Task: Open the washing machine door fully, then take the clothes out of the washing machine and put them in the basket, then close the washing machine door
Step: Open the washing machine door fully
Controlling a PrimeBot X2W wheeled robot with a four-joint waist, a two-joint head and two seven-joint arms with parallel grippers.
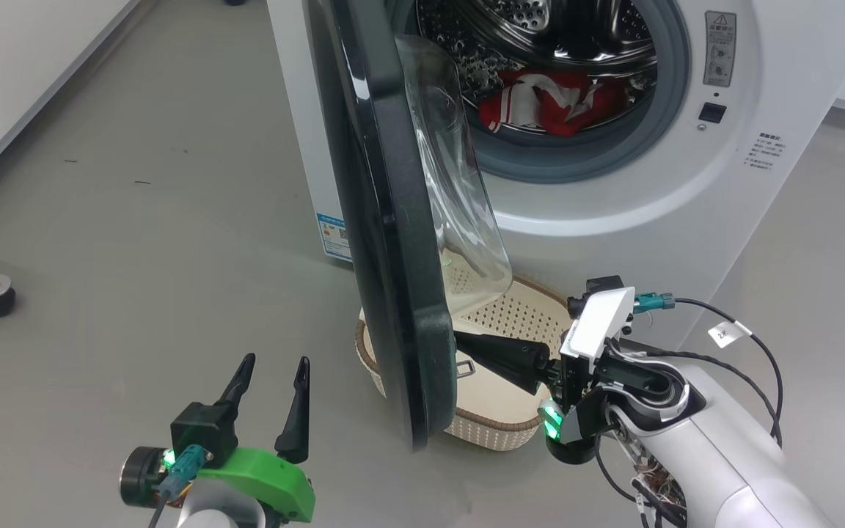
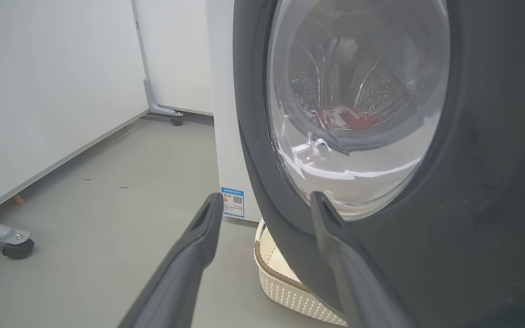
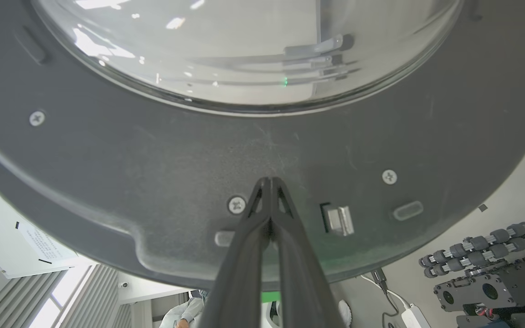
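Door [image 1: 386,220] part open; right end effector [image 3: 269,182] pressed together on it, left end effector [image 1: 276,363] spread. Clothes [image 1: 547,103] not out, basket [image 1: 496,429] empty.

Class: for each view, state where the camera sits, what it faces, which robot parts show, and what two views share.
Head view: on the head, looking down at washing machine, door, clothes, basket; left gripper and right gripper show.
Left wrist view: left wrist, facing the door's outer glass; open fingers show.
Right wrist view: right wrist, facing the door's inner side; shut fingers show.
Shared: the door, in all three.
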